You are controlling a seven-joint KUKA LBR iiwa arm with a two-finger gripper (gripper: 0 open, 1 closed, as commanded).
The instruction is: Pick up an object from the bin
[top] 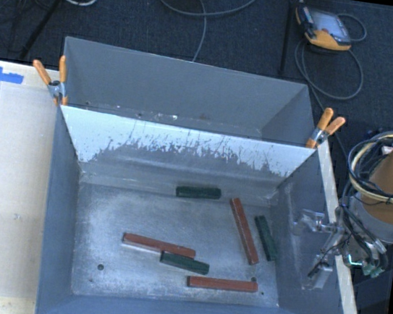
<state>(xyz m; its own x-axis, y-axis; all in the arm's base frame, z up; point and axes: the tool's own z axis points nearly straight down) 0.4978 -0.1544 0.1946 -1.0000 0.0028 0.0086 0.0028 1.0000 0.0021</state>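
Grey bin, scattered bars; end effector at right wall, state unclear.

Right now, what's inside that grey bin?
Three reddish-brown sticks and three dark green sticks lie loose on the bin floor. Whatever is beneath each stick is covered.

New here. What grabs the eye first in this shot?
Slim red-brown and dark green bars lie scattered on the floor of the grey bin: a short green bar by the back wall, a slanted red-brown bar toward the right. The gripper sits over the bin's right wall, apart from every bar.
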